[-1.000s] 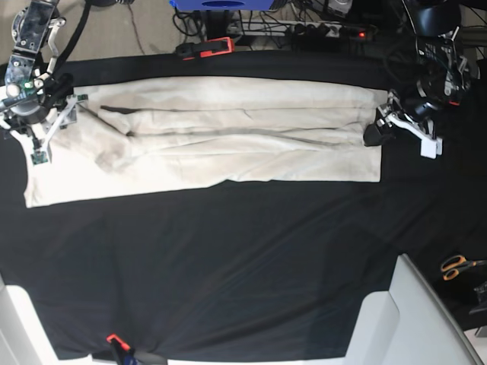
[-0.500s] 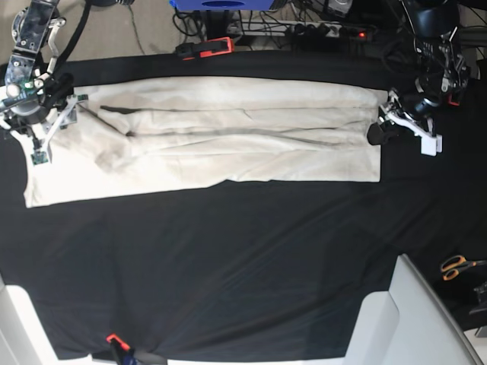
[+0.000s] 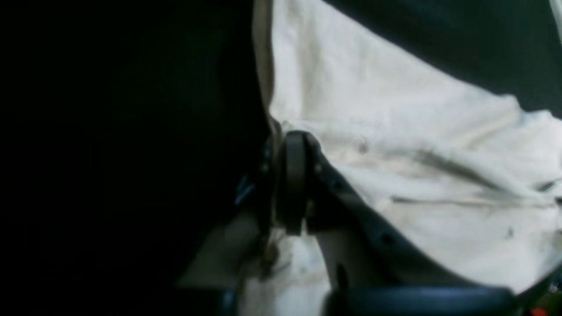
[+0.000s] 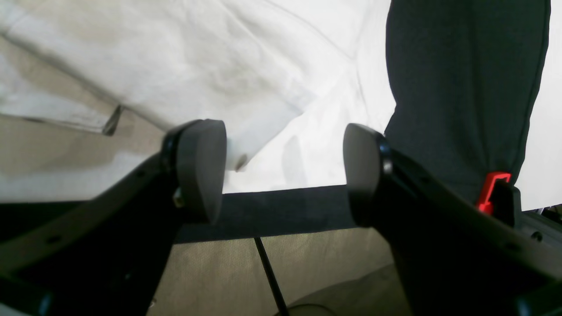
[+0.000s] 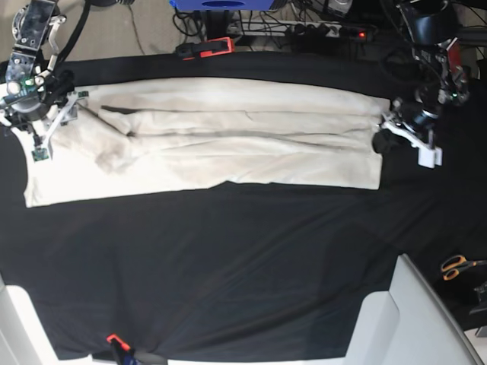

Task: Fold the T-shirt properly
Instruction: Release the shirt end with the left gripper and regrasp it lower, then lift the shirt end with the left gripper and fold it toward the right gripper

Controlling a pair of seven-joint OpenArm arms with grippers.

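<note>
Near edge of base view: pale grey moulded corner point(image 5: 415, 319) at lower right, orange clip point(image 5: 114, 339) at the front hem of the black table cloth point(image 5: 228, 266), orange-handled scissors point(image 5: 459, 265) at far right

Middle band: T-shirt point(image 5: 221, 141) lying lengthwise across the far half of the cloth, cream, folded into a long strip with several lengthwise creases; wider, brighter portion point(image 5: 53, 175) spreading toward the near edge at the base view's left end

Base view's right end: left gripper point(image 5: 383, 139) at the shirt's short edge, pressed against the fabric; seen in left wrist view as left gripper point(image 3: 292, 184) with jaws brought together on the cream hem, cloth bunched between and below the pads point(image 3: 290, 175); T-shirt point(image 3: 417, 153) running away to the right, black cloth point(image 3: 109, 153) to the left

Base view's left end: right gripper point(image 5: 57, 122) above the shirt's corner; seen in right wrist view as right gripper point(image 4: 285, 171) with jaws spread wide, nothing between them, fingertips point(image 4: 199, 166) dark and rounded; T-shirt point(image 4: 197, 66) beneath and beyond, a folded flap edge just beside the left-hand pad, dark cloth strip point(image 4: 281, 210) under the gap

Far edge: red clamp point(image 5: 207, 48) on the cloth's rear hem, blue object point(image 5: 221, 4) behind it, tangle of cables point(image 5: 327, 26) and a power strip beyond
</note>
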